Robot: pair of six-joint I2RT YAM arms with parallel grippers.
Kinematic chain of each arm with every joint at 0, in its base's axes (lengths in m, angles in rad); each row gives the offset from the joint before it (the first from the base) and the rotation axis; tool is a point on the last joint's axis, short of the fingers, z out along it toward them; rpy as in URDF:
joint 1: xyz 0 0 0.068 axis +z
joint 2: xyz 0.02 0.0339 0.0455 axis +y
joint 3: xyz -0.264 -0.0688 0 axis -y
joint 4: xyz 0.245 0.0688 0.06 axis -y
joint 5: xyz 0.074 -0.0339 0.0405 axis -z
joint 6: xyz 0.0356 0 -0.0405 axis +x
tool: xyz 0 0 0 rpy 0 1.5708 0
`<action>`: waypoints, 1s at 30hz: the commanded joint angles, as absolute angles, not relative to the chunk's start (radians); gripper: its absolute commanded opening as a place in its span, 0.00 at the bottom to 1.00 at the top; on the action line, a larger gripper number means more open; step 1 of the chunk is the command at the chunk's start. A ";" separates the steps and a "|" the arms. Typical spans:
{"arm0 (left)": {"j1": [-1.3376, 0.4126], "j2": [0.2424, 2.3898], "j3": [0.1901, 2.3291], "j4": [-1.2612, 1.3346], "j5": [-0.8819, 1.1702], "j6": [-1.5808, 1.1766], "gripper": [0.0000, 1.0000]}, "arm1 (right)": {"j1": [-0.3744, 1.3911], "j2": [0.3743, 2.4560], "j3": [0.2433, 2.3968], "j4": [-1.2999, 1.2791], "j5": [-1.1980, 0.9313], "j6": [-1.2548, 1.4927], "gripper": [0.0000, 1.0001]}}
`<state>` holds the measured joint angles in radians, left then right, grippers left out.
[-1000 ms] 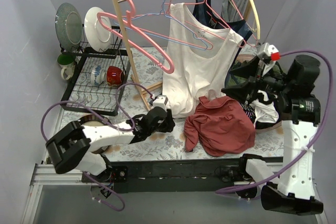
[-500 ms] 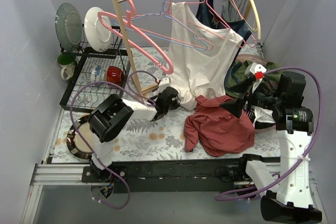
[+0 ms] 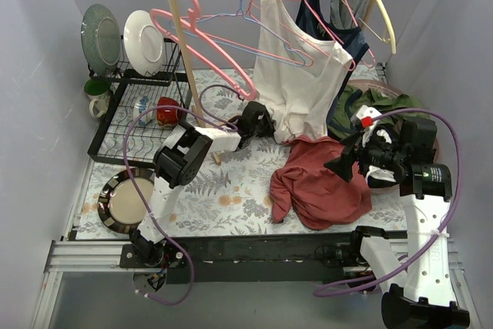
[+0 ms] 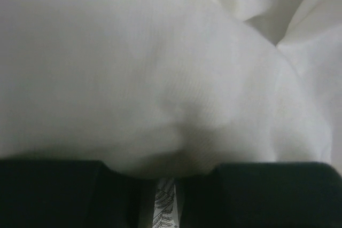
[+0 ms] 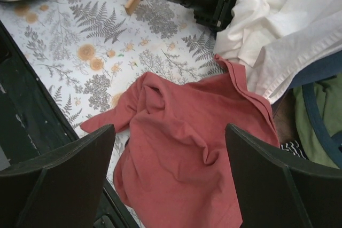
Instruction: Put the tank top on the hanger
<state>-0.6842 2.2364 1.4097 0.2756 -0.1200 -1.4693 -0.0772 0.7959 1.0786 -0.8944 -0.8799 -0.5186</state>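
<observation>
1. The right pincer (image 5: 168,132) is spread wide open with nothing between its dark fingers (image 5: 59,177). It hovers well above the rust-red cloth tank top (image 5: 181,153).
2. That tank top lies crumpled on the fern-and-flower patterned tabletop (image 5: 91,41), towards the near edge and right of centre. Its far edge touches the hem of the white cloth tank top (image 5: 283,30).
3. The left pincer (image 4: 160,180) has its jaws drawn almost together, with only a thin slit between them. White cloth fills the left wrist view and presses right against them. Whether a fold is caught there cannot be told.
4. From above, the left pincer sits at the lower left hem of the white tank top, which hangs from the wooden clothes rail (image 3: 176,28) at the far side.
5. The thin pink wire hanger (image 3: 327,21) hangs by its hook on that rail, far and to the right. It sits in front of the dark navy top (image 3: 350,36) and is well apart from the rust-red tank top.
6. Further left on the rail hang a thin blue wire hanger (image 3: 245,11) and a thick pink plastic hanger (image 3: 202,36).
</observation>
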 commanded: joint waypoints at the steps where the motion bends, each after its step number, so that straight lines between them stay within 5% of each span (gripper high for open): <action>1: -0.647 2.253 1.445 0.262 -0.016 -1.463 0.22 | -0.074 0.779 1.054 -0.908 -0.819 -0.578 0.91; 5: -0.647 2.145 1.343 0.311 0.066 -1.425 0.48 | -0.074 0.769 1.035 -0.931 -0.778 -0.630 0.92; 11: -0.647 1.886 1.146 0.267 0.132 -1.382 0.75 | -0.074 0.761 1.009 -0.943 -0.738 -0.713 0.94; 23: -0.672 1.436 0.757 0.180 0.397 -1.313 0.86 | -0.074 0.799 0.899 -0.832 -0.594 -0.842 0.94; 30: -0.902 1.475 0.822 0.114 0.210 -1.235 0.91 | -0.074 0.959 0.871 -0.696 -0.426 -0.772 0.86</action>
<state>-0.7944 1.4322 0.7551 0.1665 0.3080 -1.3067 -0.0765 0.8906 0.8688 -0.8062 -0.5247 -0.7982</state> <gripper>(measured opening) 0.886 0.886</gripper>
